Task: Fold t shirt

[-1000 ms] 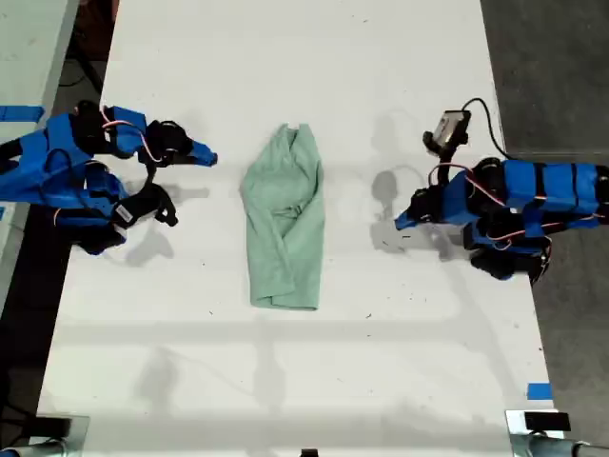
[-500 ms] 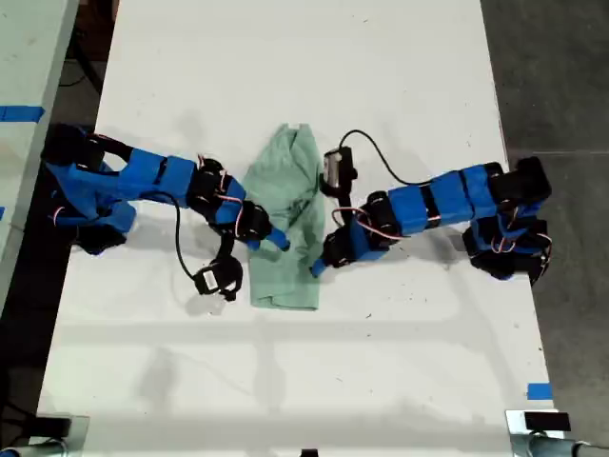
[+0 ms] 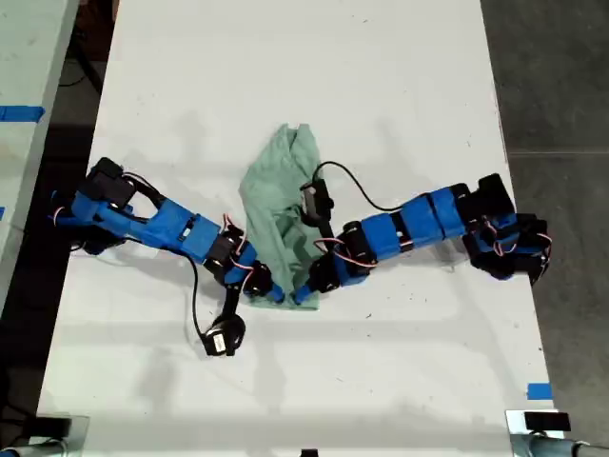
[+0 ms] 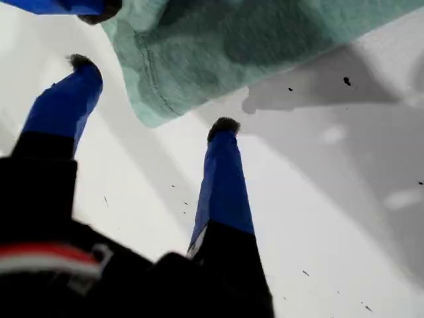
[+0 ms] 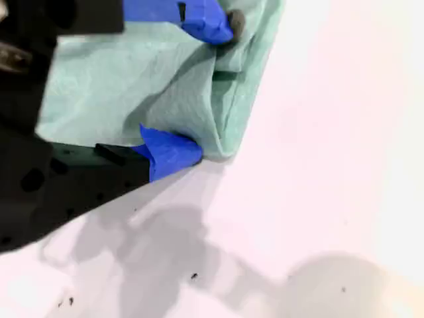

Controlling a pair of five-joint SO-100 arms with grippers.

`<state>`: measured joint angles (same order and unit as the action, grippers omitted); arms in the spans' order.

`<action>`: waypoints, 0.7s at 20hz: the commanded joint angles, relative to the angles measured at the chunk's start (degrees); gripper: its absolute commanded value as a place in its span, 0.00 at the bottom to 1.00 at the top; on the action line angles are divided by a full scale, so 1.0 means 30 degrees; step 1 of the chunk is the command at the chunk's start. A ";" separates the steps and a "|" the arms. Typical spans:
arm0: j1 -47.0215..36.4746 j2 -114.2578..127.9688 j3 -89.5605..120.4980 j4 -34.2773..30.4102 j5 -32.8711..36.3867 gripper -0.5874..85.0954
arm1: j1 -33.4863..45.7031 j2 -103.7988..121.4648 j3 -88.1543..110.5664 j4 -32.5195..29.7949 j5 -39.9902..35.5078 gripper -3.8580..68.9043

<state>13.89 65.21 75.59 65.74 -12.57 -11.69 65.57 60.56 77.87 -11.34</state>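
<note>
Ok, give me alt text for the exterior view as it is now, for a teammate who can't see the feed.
Seen from above, two blue robot arms reach in from the exterior view's left and right sides, their grippers meeting at the near end of a wrinkled mint-green t shirt. The shirt lies as a long folded bundle in the middle of a white table.

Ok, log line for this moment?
t shirt: narrow bundle on table | my first gripper: open at a corner | my second gripper: jaws astride hem corner, grip unclear
</note>
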 commanded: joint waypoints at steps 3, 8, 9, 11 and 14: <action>0.0088 -0.1787 -0.3896 -0.0264 0.0410 0.00 | -0.0029 -0.0205 -0.1260 -0.1084 -0.0410 0.50; 0.0117 -0.1494 -0.4043 0.0117 0.0498 0.00 | 0.0146 -0.1523 -0.1494 -0.2549 -0.0908 0.32; 0.0146 -0.1494 -0.4043 0.0088 0.0498 0.00 | 0.0117 -0.1729 -0.1641 -0.2666 -0.0645 0.07; 0.0176 -0.1465 -0.4043 0.0146 0.0557 0.00 | -0.0176 -0.1875 -0.1787 -0.2666 -0.0352 0.07; 0.0645 -0.0645 -0.4160 0.0176 0.1143 0.00 | -0.1406 -0.2051 -0.3252 -0.1875 0.0439 0.07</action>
<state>13.54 59.59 65.48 65.74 -10.46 -12.74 59.06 56.95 69.96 -11.51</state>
